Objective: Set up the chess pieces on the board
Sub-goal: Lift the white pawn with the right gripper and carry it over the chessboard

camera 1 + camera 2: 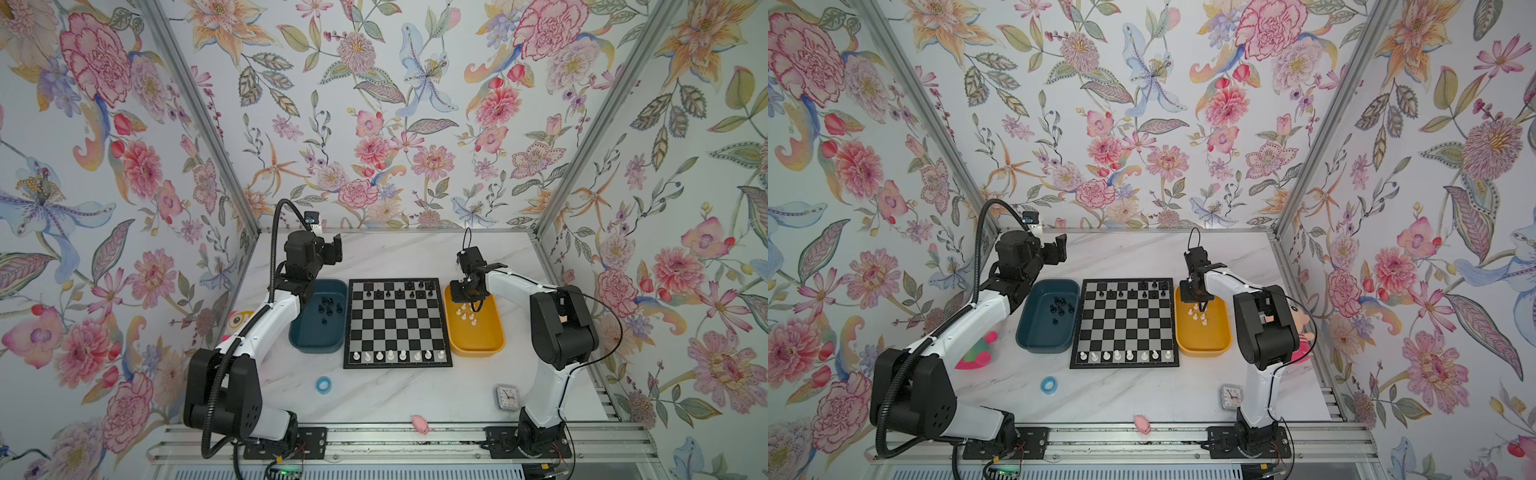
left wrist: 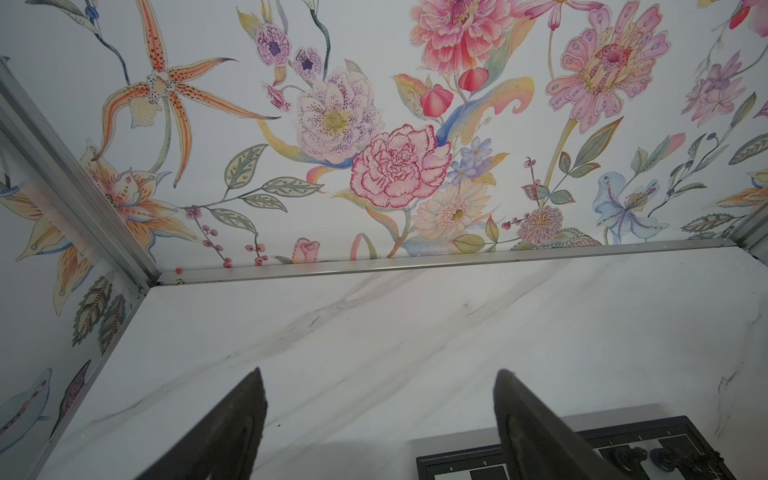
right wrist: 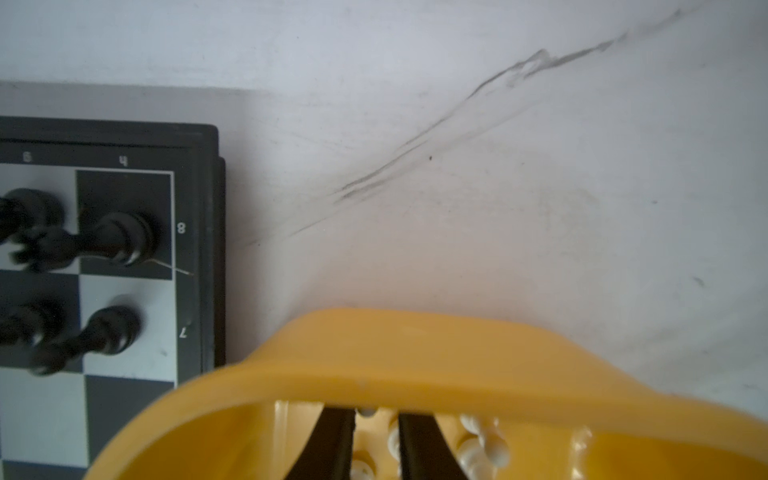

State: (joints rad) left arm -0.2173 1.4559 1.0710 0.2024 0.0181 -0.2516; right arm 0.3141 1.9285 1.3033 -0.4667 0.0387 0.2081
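The board [image 1: 397,328] lies mid-table between two bins. Several black chess pieces [image 1: 409,289] stand on its two far rows, and a row of white pieces [image 1: 397,355] fills the near edge. More black pieces [image 1: 328,307] lie in the teal bin [image 1: 318,347], and white pieces [image 1: 467,316] in the yellow bin [image 1: 478,345]. My right gripper [image 3: 376,415] reaches down into the yellow bin with its jaws a narrow gap apart. White pieces [image 3: 392,440] sit in and beside that gap; I cannot tell if one is gripped. My left gripper [image 2: 378,374] hangs open and empty above the teal bin's far end.
On the near table lie a blue tape ring [image 1: 323,384], a small clock [image 1: 507,397] and a pink toy [image 1: 420,424]. A colourful toy [image 1: 976,353] lies behind the left arm, a doll [image 1: 1298,328] behind the right arm. Floral walls enclose three sides.
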